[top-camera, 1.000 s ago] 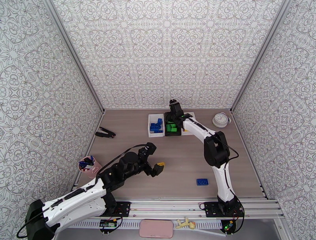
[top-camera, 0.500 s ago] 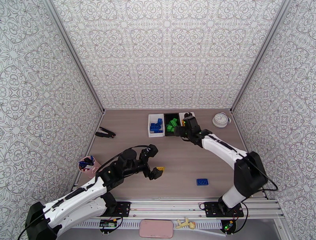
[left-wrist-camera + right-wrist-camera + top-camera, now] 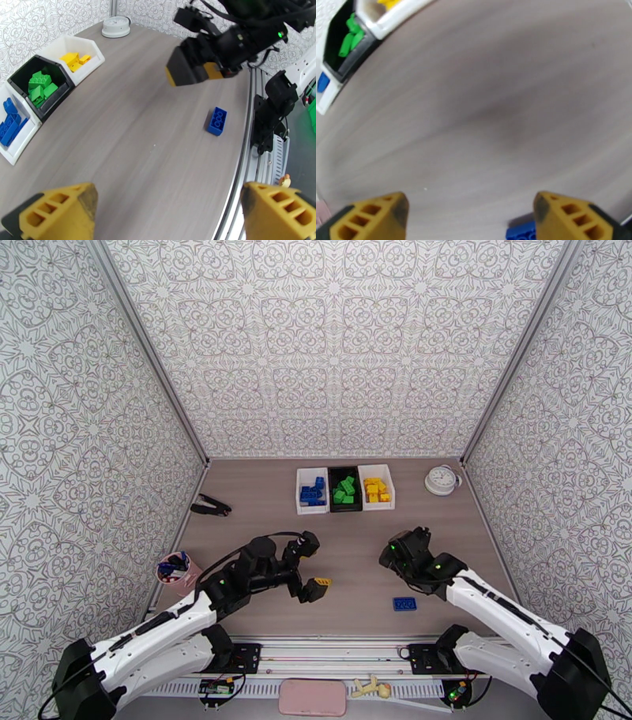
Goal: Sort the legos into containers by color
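- Patterned white walls close in a wood-grain table (image 3: 261, 524) on three sides.
- The left gripper (image 3: 166, 209) hangs low over the table. Its jaws are spread wide, with nothing but bare wood between the yellow fingertips (image 3: 59, 209).
- The right gripper (image 3: 474, 215) sits ahead of the left jaws and above the table. Its jaws are also parted and empty.
- One blue lego (image 3: 217, 121) lies loose on the table, studs up. It is ahead of the left jaws, off toward their right finger.
- The same lego is close under the right jaws, with a corner peeking out just beside one finger. From above it looks apart from that gripper; whether it touches, I cannot tell.
- Three containers (image 3: 344, 470) stand in a row, side against side, well ahead of both pairs of jaws.
- The left-hand white bin (image 3: 299, 491) holds blue legos (image 3: 313, 492).
- The black bin (image 3: 345, 509) in the middle holds green legos (image 3: 344, 491).
- The right-hand white bin (image 3: 391, 487) holds yellow legos (image 3: 375, 490).
- A round white clock (image 3: 442, 480) lies near the yellow-filled bin, far ahead of the left jaws.
- A pink cup (image 3: 175, 571) stands behind the left jaws and to the side, by the wall.
- A small black tool (image 3: 212, 507) lies further along that wall.
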Action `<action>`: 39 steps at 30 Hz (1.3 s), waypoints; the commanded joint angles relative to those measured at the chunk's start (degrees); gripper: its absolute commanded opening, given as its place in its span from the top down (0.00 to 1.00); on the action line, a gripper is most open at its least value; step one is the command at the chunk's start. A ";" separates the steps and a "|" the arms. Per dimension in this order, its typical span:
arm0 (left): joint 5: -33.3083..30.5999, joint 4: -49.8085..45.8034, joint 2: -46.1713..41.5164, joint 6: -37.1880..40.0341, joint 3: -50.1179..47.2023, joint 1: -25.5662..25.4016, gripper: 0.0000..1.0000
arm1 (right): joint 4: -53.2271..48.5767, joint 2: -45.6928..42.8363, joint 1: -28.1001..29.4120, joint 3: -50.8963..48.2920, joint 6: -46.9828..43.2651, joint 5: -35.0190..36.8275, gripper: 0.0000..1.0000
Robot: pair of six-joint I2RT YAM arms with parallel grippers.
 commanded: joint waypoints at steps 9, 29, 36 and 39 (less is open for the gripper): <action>1.50 1.85 0.64 0.96 1.39 0.23 0.00 | -8.32 5.34 0.45 -4.89 15.53 -6.06 0.16; 1.58 1.15 2.07 1.13 2.12 0.29 0.00 | -2.50 7.50 0.44 -7.26 17.48 -6.03 0.47; 1.51 1.17 2.12 1.22 2.10 0.23 0.00 | -1.10 9.82 0.45 -7.17 16.90 -5.44 0.59; 1.45 1.23 2.22 1.17 2.00 0.28 0.00 | -0.82 10.23 0.45 -6.91 16.78 -4.97 0.61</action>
